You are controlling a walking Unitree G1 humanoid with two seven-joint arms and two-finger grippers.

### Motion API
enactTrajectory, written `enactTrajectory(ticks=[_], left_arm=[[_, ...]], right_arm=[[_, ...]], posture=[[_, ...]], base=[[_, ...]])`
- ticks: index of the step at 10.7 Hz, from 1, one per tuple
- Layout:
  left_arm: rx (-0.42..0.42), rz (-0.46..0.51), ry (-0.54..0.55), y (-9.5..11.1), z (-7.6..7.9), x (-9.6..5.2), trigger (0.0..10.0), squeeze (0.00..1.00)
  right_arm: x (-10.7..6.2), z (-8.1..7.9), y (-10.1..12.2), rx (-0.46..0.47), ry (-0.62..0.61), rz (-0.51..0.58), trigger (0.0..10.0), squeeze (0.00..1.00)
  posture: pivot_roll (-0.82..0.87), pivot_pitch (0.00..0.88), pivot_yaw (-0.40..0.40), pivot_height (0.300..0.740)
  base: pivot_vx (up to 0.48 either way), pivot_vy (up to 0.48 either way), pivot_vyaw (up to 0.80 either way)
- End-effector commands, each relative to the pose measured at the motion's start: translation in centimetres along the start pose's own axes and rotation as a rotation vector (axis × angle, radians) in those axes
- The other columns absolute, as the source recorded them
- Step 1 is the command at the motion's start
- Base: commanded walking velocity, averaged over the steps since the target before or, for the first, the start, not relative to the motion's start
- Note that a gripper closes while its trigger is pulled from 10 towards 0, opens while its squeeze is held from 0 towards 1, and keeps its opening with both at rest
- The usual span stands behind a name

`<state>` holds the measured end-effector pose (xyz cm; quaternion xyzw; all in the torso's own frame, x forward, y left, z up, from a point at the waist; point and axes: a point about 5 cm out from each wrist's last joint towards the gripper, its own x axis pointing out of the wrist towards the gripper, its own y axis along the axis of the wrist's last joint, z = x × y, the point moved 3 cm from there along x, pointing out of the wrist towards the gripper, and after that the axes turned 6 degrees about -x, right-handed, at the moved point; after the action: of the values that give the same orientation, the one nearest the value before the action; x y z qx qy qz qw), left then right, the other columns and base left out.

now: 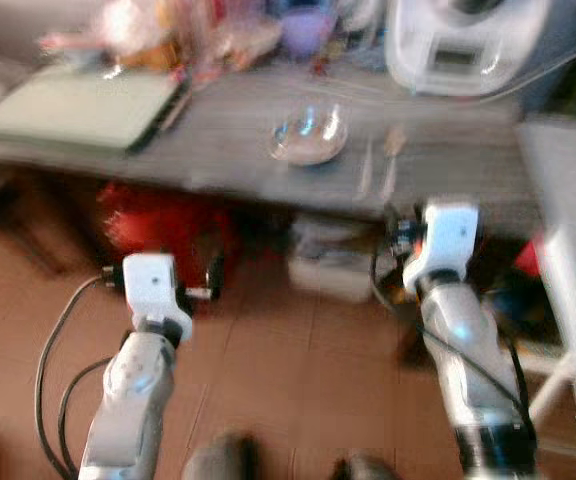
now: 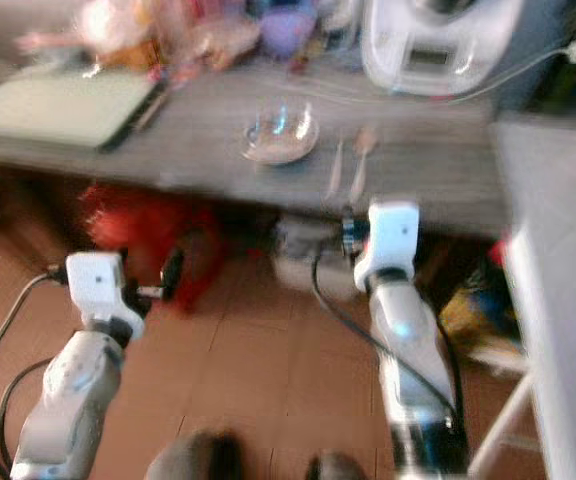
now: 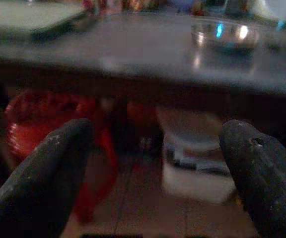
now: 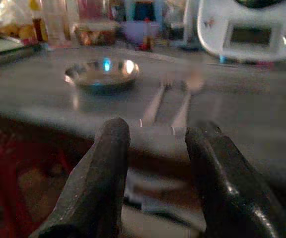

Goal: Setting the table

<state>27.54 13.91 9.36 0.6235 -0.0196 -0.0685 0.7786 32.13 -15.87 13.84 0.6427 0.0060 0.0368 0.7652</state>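
- Grey wooden table (image 1: 218, 130) stands over a red-brown tiled floor (image 1: 268, 380), the head views blurred.
- On it sits a shallow clear glass bowl (image 1: 308, 135), with a metal fork (image 4: 154, 103) and spoon (image 4: 186, 99) just beside.
- Right gripper (image 4: 158, 148), fingers slightly apart, hangs before the table's edge, cutlery beyond its jaws.
- Left gripper (image 3: 155, 158), jaws wide apart, sits below the table's edge.

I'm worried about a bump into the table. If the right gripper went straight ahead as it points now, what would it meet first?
Probably the table's front edge. The right gripper sits about level with it, the fork and spoon just beyond. Blur leaves depth unsure.
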Motion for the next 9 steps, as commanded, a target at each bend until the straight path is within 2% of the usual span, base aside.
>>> enactTrajectory(ticks=[1,2,4,5,6,9], left_arm=[[0.014,0.016,-0.021,0.5,0.2,0.2,10.0,0.00],[0.015,0.015,-0.025,0.5,0.3,0.2,10.0,0.00],[0.017,0.014,-0.031,0.5,0.3,0.3,10.0,0.00],[0.017,0.013,-0.031,0.4,0.4,0.3,10.0,0.00],[0.017,0.013,-0.034,0.4,0.4,0.3,10.0,0.00],[0.018,0.010,-0.037,0.4,0.5,0.3,10.0,0.00]], right_arm=[[0.0,0.5,-0.4,0.022,-0.042,-0.031,10.0,0.00],[0.2,1.0,-0.9,-0.010,-0.095,-0.063,10.0,0.00],[0.3,0.8,-1.3,0.053,-0.068,-0.075,10.0,0.00],[0.4,1.1,-1.2,0.013,-0.094,-0.063,10.0,0.00],[0.3,1.1,-1.9,0.036,-0.097,-0.117,10.0,0.00],[0.0,1.5,-1.7,0.079,-0.093,-0.094,10.0,0.00]], posture=[[-0.01,0.071,0.059,0.740],[-0.01,0.069,0.060,0.740],[-0.01,0.067,0.059,0.740],[-0.01,0.068,0.059,0.740],[-0.01,0.069,0.058,0.740],[-0.01,0.072,0.058,0.740]], base=[[-0.274,0.000,0.00],[-0.274,0.000,0.00],[-0.276,0.000,0.00],[-0.277,0.000,0.00],[-0.274,0.000,0.00],[-0.276,0.000,0.00]])
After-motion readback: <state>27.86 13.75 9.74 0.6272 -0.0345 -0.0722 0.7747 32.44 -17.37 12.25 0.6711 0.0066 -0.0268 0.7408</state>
